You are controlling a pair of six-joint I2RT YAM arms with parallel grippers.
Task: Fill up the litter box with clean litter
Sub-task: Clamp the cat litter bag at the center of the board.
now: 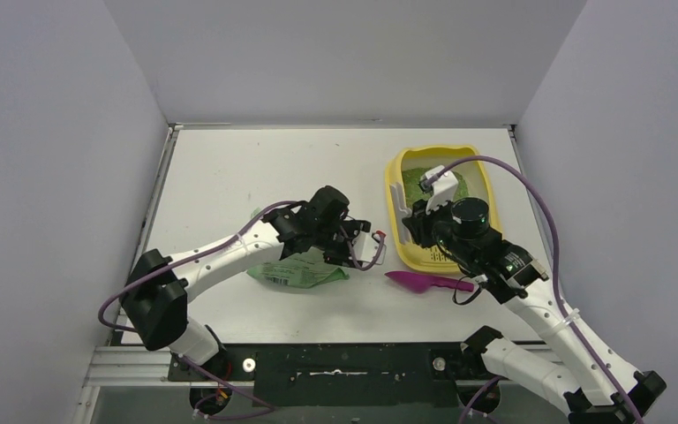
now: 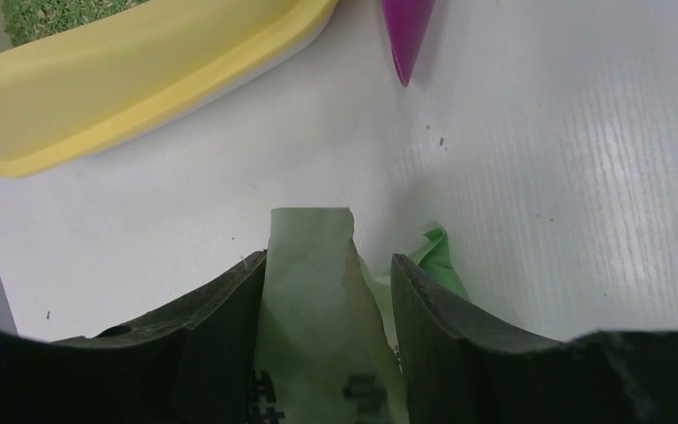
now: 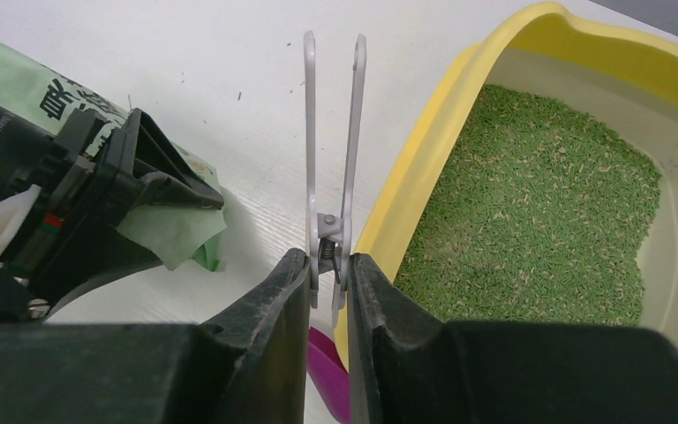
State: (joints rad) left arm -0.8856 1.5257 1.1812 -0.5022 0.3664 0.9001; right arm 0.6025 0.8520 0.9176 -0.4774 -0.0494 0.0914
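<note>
A: Right gripper (image 3: 328, 265) first: clenched on a white clip (image 3: 331, 132), prongs pointing away, held over the near rim of the litter box (image 3: 424, 150). Probably parked there only to keep the clip clear of the bag mouth.

B: Logged. And the left gripper (image 2: 327, 265)?

A: Set astride a folded strip of the green bag (image 2: 309, 291), with fingers (image 2: 221, 327) flanking it. Can't tell whether pinching or merely loose around it. Seems aimed at the top flap, for lifting and tipping. Rest of the bag lying flat on the table (image 1: 256, 168) underneath, per the top view.

B: Marked undecided. Position of the box?

A: Far right part of the table, well apart from the bag. Inside, clean litter (image 3: 538, 212), spread thin over the floor, with a bare patch beside one wall.

B: Full enough?

A: Judged partly filled only. More pouring likely needed.

B: Anything else lying about?

A: Magenta scoop (image 1: 424, 282), flat on the table just beside the box's near end, touched by neither gripper. Maybe kept handy for levelling.

B: Risk?

A: Floppy bag. Lifted by one flap, likely to sag and spill short of the rim. Better to bring the mouth right over the box before tipping.
</note>
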